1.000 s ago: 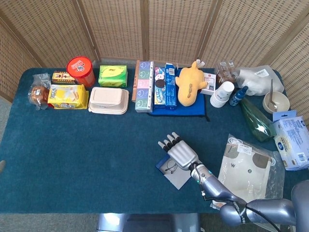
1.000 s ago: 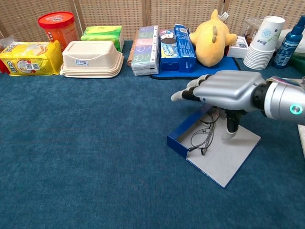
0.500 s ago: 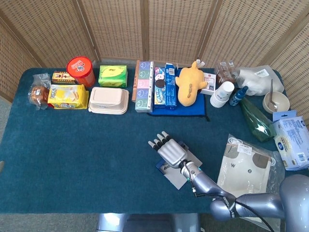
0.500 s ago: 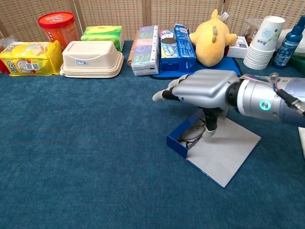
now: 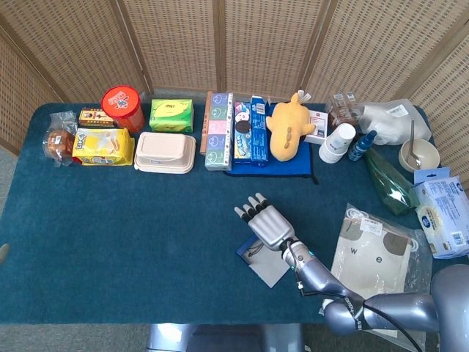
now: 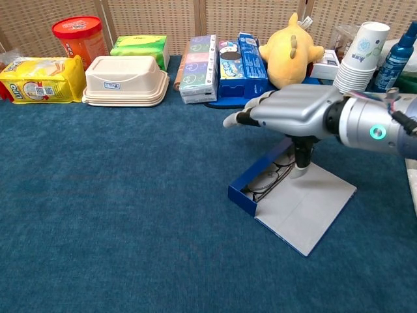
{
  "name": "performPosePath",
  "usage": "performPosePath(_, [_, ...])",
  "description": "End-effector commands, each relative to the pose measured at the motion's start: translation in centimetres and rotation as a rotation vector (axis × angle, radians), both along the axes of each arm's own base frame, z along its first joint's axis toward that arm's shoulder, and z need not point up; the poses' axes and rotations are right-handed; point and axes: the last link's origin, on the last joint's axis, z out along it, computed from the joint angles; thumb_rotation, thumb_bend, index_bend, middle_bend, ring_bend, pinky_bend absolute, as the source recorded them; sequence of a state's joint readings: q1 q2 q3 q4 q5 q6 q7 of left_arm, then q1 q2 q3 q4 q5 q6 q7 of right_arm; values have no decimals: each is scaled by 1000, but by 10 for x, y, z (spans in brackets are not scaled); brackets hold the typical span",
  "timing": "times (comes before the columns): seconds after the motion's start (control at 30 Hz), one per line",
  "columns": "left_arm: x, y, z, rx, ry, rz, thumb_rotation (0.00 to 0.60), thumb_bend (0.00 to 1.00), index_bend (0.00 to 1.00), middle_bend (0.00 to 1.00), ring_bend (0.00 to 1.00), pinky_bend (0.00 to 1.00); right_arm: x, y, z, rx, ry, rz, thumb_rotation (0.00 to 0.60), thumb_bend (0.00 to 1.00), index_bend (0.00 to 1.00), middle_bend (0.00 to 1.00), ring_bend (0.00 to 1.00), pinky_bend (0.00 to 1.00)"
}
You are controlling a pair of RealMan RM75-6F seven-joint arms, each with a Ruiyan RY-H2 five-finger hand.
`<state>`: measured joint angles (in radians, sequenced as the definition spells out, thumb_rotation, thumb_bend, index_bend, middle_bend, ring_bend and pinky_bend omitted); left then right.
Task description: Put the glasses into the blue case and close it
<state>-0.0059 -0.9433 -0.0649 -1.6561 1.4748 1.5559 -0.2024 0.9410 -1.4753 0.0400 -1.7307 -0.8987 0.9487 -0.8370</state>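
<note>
The table (image 5: 132, 220) carries a blue cloth; its near edge is cut off in the chest view, and its right end is crowded with bagged items that run past the frame edge in the head view. The right hand (image 6: 293, 111) hovers palm-down over the blue case (image 6: 260, 195), fingers extended and slightly apart, thumb pointing down beside the case's raised wall; it holds nothing. Only a fingertip of the left hand appears, at the left edge of the head view. The blue case lies open near the table's centre-right, its grey flap (image 6: 306, 212) flat on the cloth. In the head view the hand covers much of the case. The glasses (image 6: 264, 186) lie inside the case against the blue wall, folded; their far part is hidden behind the thumb, and the lens outline is hard to resolve.
</note>
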Motion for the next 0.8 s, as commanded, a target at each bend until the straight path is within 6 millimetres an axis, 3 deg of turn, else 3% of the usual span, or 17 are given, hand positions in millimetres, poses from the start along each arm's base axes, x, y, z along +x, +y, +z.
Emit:
performPosePath(0.03, [0, 0, 0, -1, -1, 2, 587, 292, 163, 102, 25, 0, -3, 1, 6, 0, 0, -12, 600, 0, 38, 141, 32, 46])
performPosePath(0.27, [1, 0, -1, -1, 0, -6, 586, 292, 162, 102, 25, 0, 2, 3, 13, 104, -10, -29, 593, 60, 85, 167, 67, 45])
performPosePath(0.47, [2, -1, 0, 1, 2, -4, 582, 291, 162, 102, 25, 0, 8, 0, 10, 144, 2, -16, 548, 68, 142, 216, 102, 46])
performPosePath(0.8, [2, -2, 0, -2, 5, -3, 588, 291, 162, 102, 25, 0, 15, -11, 6, 136, 40, 22, 415, 63, 335, 349, 194, 63])
